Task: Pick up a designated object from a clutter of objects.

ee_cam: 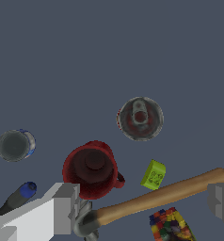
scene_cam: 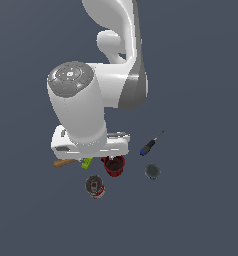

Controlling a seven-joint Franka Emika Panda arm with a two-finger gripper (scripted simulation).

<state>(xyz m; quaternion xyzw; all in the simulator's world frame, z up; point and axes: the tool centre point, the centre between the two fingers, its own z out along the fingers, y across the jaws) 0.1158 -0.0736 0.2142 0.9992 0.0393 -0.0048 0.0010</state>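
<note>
The designated object, a can with a red-and-white label and grey metal top (ee_cam: 140, 118), stands upright by itself; the exterior view shows this can (scene_cam: 95, 186) nearest the camera. My gripper (ee_cam: 142, 207) hangs above the clutter, open, with nothing between its fingers (ee_cam: 62, 212). The can lies off to one side of the gripper's centre, apart from it. Directly beneath the fingers is the hammer's wooden handle (ee_cam: 165, 195). In the exterior view the white hand (scene_cam: 90, 144) hides the fingers.
A dark red mug (ee_cam: 91, 169) stands by the hammer head. A green block (ee_cam: 153, 174) lies between handle and can. A multicoloured block (ee_cam: 170, 226), a blue-sided can (ee_cam: 15, 145) and a blue-and-black screwdriver (ee_cam: 17, 196) sit around them.
</note>
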